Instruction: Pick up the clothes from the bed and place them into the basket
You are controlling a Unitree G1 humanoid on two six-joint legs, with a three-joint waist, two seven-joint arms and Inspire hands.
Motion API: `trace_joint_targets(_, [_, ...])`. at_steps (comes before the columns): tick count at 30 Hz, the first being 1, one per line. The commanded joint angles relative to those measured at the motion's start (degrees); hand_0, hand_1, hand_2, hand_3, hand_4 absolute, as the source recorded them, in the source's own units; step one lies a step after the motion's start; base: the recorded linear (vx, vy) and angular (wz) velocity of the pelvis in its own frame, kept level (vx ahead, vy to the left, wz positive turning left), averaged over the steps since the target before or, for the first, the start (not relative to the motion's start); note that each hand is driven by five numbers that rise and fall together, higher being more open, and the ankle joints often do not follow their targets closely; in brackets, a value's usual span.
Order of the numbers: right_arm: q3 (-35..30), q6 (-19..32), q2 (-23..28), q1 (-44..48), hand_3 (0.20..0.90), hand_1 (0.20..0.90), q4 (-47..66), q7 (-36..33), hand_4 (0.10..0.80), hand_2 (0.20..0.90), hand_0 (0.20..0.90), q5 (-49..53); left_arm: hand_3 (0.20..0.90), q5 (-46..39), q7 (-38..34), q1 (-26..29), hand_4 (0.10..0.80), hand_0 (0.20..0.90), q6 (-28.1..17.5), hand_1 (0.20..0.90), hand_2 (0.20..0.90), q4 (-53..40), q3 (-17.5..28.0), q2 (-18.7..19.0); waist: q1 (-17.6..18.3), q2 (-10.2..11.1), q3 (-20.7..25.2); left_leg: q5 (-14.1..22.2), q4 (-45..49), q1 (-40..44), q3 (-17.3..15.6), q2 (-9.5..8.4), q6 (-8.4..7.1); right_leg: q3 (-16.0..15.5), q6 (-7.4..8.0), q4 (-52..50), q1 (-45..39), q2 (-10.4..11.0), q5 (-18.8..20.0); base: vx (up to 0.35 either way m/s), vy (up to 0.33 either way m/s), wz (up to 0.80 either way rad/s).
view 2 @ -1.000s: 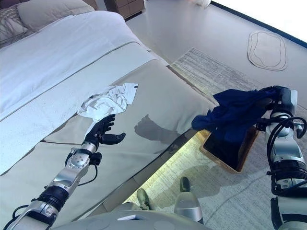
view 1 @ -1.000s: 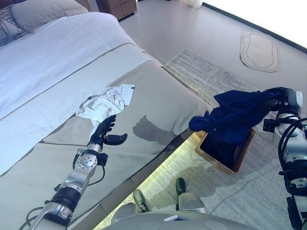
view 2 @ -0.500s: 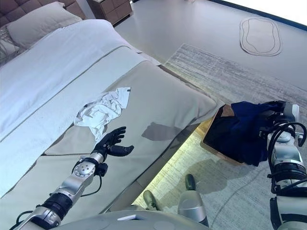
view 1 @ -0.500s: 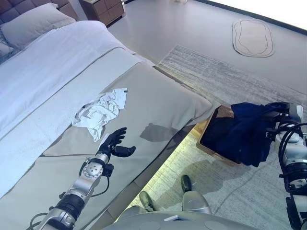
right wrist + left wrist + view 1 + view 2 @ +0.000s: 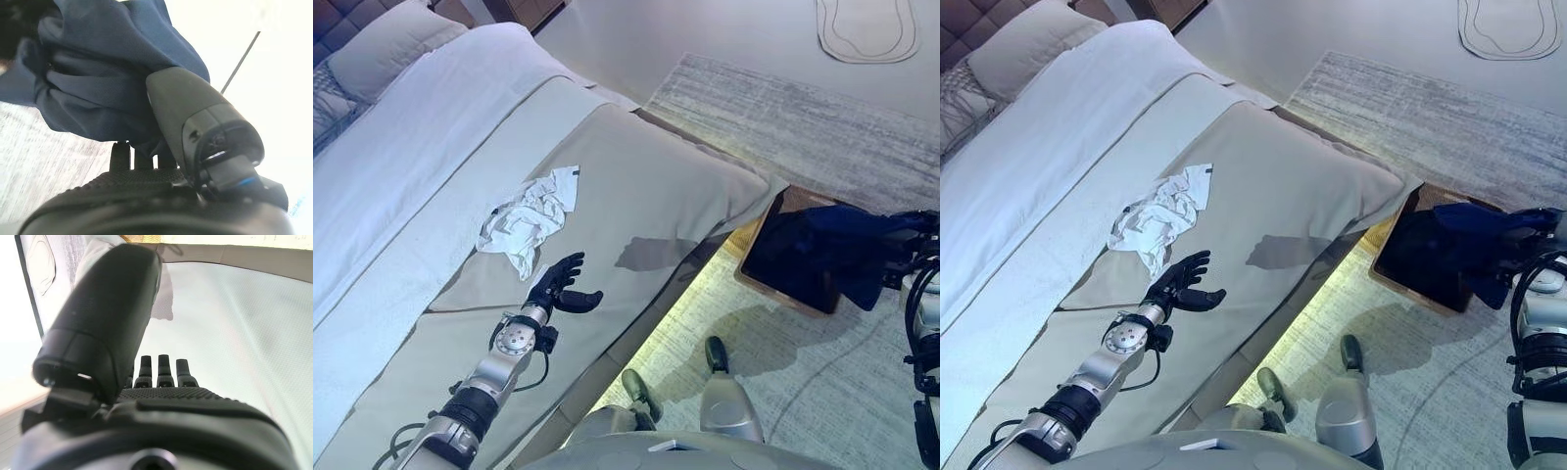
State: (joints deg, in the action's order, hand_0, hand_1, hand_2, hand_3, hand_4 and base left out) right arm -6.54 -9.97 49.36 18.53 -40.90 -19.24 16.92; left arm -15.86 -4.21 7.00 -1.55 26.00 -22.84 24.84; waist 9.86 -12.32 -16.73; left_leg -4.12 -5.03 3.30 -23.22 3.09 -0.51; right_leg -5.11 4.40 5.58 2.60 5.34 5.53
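Navy garment (image 5: 98,73) pinched by right hand (image 5: 195,122), visible in eye views

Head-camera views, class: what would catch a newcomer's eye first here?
The dark blue garment stands out, clutched in the right hand and draped over the wooden basket on the rug beside the bed. Next, the crumpled white garment lying on the beige bed cover, just beyond the open left hand.

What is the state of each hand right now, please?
Left hand: open, holding nothing, above the bed cover near the white garment.
Right hand: shut on the navy garment, over the basket.
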Motion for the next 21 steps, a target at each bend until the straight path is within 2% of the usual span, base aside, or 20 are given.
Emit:
trace_joint_targets(1, [-0.9, 4.4, 6.4, 6.2, 0.9, 0.9, -0.5, -0.3, 0.8, 0.9, 0.9, -1.2, 0.9, -1.1, -1.2, 3.5, 0.8, 0.9, -4.9, 0.9, 0.9, -1.9, 0.7, 1.4, 0.2, 3.3, 2.9, 3.6, 2.0, 0.1, 5.0, 2.72, -5.78, -0.9, -0.61, -1.3, -1.0, -2.4, -3.1, 0.0, 0.0, 0.0])
trace_joint_targets(9, [0.3, 5.8, 5.9, 4.6, 0.9, 0.9, -1.3, 3.6, 0.8, 0.9, 0.9, -0.9, 0.9, -0.9, -0.7, 3.2, 0.8, 0.9, -4.3, 0.9, 0.9, -2.2, 0.6, 1.4, -0.2, 3.7, 3.3, 3.6, 2.0, 0.5, 5.1, 2.78, -5.72, -1.4, -0.65, -1.2, -1.9, -2.2, -3.3, 0.003, -0.001, 0.01])
trace_joint_targets(21, [-0.3, 6.6, 4.9, 3.4, 0.9, 0.9, 1.7, 4.7, 0.8, 0.9, 0.9, -1.9, 0.9, -1.3, -0.5, 2.3, 0.8, 0.9, -4.7, 0.9, 0.9, -2.4, 1.6, 1.9, -0.6, 4.8, 3.8, 3.7, 1.3, 0.9, 5.5, 2.2, -5.25, -1.3, -0.6, -1.3, -2.0, -2.3, -3.4, 0.003, 0.022, 0.04])
